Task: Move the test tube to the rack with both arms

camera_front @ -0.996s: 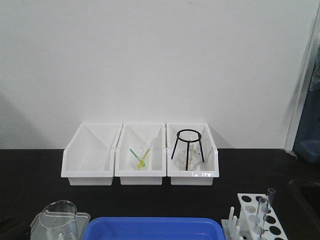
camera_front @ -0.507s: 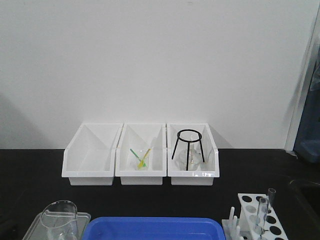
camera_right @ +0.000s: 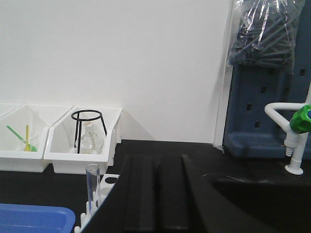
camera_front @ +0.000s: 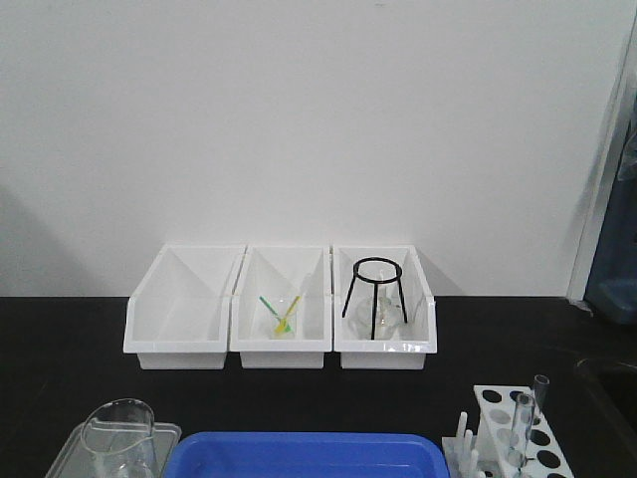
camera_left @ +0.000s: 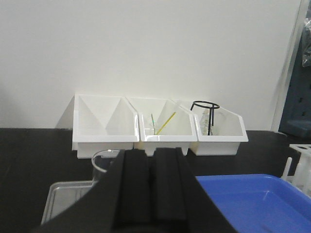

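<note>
- Beaker point(camera_front: 117, 430), clear glass, stands at the lower left of the front view on a grey tray point(camera_front: 164, 433), beside the blue tub point(camera_front: 299, 456).
- Left gripper point(camera_left: 153, 184) fills the bottom of its wrist view; its two black fingers point(camera_left: 133, 187) lie pressed together with nothing between them.
- Three white open-fronted bins point(camera_front: 184, 314) stand in a row against the wall; the middle one holds yellow and green sticks point(camera_front: 282, 314), the right one a black ring stand point(camera_front: 376, 294) over a small flask.
- Right gripper point(camera_right: 155, 194) is likewise closed, its fingers touching, empty.
- Rack point(camera_front: 518, 428) sits at the lower right of the black table point(camera_front: 60, 339), pegs on its left side.
- Test tube point(camera_front: 519, 426) stands upright in a rack hole, a slimmer tube point(camera_front: 539, 393) just behind it.
</note>
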